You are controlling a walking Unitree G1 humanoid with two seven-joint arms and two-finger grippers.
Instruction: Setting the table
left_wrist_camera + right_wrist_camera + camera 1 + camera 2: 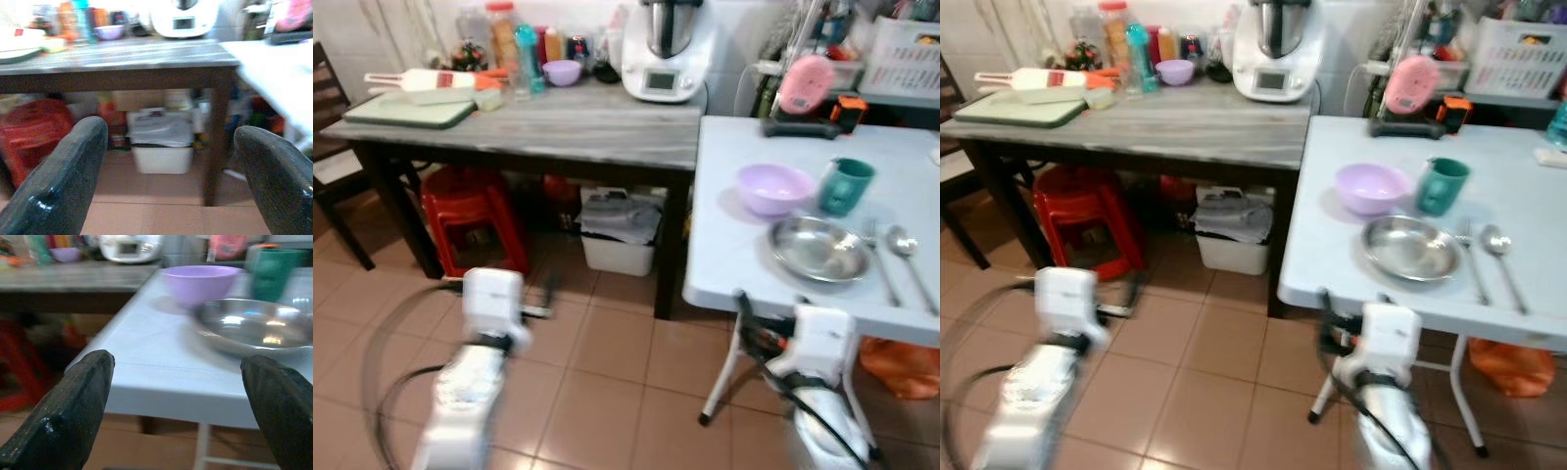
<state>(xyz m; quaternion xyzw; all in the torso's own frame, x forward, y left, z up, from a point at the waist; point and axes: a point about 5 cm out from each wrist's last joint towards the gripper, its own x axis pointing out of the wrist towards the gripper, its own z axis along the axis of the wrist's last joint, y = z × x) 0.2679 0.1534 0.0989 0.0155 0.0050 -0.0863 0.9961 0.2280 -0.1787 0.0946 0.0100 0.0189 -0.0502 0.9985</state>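
Note:
On the white folding table (724,196) to my right lie a steel plate (819,248), a purple bowl (774,187) and a teal cup (845,185) behind it. A fork (876,250) and a spoon (906,250) rest to the plate's right. My right gripper (177,362) is open and empty. It hovers just off the table's near edge, level with the plate (254,325) and bowl (198,281). My left gripper (168,132) is open over the tiled floor and faces the grey table.
A grey wooden table (558,127) on the left carries a green board, bottles, a small purple bowl and a white kitchen machine (666,49). Beneath it stand a red stool (470,211) and a white bin (622,235). A dark chair (328,147) is far left.

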